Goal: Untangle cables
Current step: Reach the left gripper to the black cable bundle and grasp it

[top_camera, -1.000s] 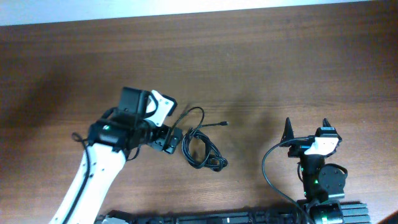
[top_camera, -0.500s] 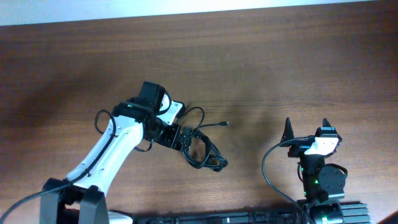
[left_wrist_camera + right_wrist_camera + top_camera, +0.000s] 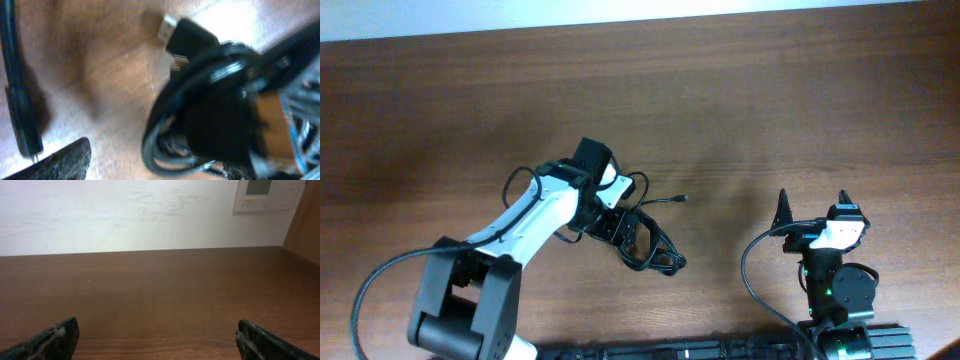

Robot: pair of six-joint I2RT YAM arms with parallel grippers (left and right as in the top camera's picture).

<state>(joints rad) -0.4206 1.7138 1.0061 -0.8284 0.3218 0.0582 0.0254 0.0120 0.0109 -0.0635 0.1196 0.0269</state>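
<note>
The left gripper (image 3: 620, 225) bears on the 10 o'clock edge of the tangled thin black cables (image 3: 660, 257), 6 o'clock of centre on the brown wooden counter (image 3: 770, 100), apparently seeking a loop. Its grip has not closed yet. The right gripper (image 3: 812, 208) idles at 4 o'clock, fingers apart.

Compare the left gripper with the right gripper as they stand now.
The left gripper is extended to the cables, at the bundle's edge; the right gripper sits back near its base, away from them. The left gripper's view is filled by cable; the right gripper's shows table and a white wall. Both look open.
</note>
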